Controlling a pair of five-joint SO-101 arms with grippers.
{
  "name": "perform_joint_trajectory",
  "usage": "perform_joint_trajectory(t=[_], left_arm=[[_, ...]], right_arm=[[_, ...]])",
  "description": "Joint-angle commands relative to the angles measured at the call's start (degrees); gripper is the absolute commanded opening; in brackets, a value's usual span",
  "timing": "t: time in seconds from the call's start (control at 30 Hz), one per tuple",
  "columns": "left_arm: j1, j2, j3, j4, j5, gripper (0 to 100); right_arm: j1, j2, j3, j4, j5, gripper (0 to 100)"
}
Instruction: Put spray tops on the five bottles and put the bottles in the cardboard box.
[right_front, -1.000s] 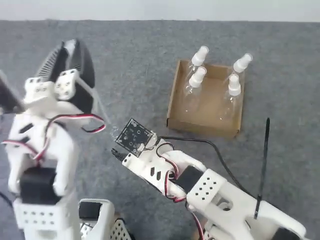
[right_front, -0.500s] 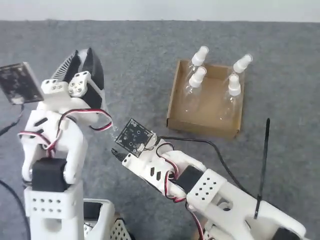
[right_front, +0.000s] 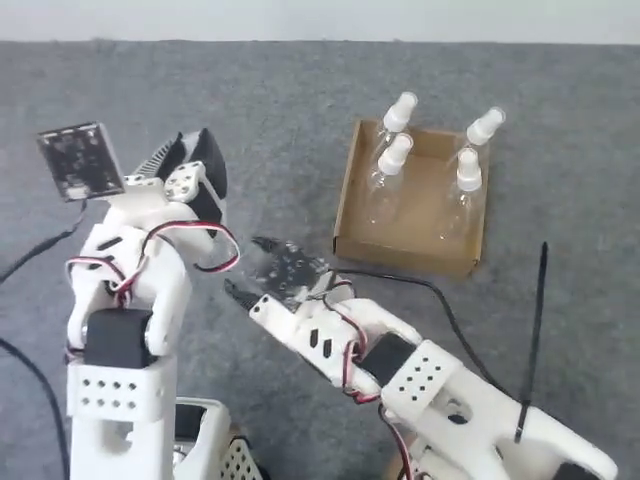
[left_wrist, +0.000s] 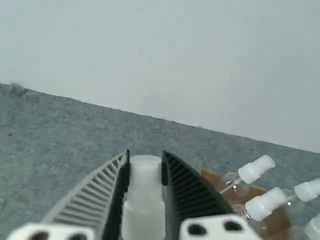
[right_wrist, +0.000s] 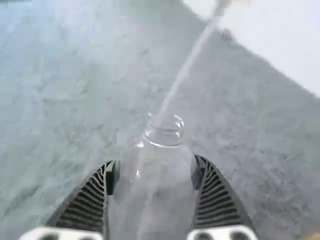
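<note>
Now four capped bottles (right_front: 388, 172) inside cardboard box (right_front: 400, 254)

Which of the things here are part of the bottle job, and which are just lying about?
Job: spray top in the left jaws; uncapped bottle in the right jaws; cardboard box; four capped bottles standing in it.
Lying about: nothing.

In the high view the left arm stands upright at the left of the frame. Its left gripper (right_front: 193, 150) points toward the top edge, jaws pinched on a spray top (left_wrist: 144, 185). The right arm stretches from lower right toward centre, and the right gripper (right_front: 250, 268) clamps a bottle (right_wrist: 163, 134).
</note>
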Motion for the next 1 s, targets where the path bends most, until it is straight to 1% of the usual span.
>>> perform_joint_trajectory(t=[0.0,0.07,0.23,0.5,0.63,0.83,0.97], left_arm=[[0.18,-0.97,-1.01,4.13,-3.34,1],[1.58,-0.97,-0.84,5.36,-5.63,1],[6.86,-2.02,-1.01,9.23,-9.76,1],[7.56,-12.84,0.40,15.47,-12.57,2],[7.56,-14.68,1.98,15.47,-12.57,2],[7.12,-14.68,1.10,15.38,-13.27,13],[6.95,-14.59,-1.80,13.63,-15.30,13]], right_arm=[[2.24,-6.64,0.09,-2.07,-2.90,0.6],[2.33,-7.78,0.18,-1.71,-5.01,0.6],[2.33,-8.48,1.23,-1.71,-5.19,0.6],[4.18,-8.75,1.93,-2.07,-5.45,0.6],[4.09,-8.75,1.93,-1.71,-5.45,0.6],[4.09,-8.75,2.11,-1.63,-5.45,0.6],[4.09,-8.75,2.64,-1.63,-5.27,0.6]])
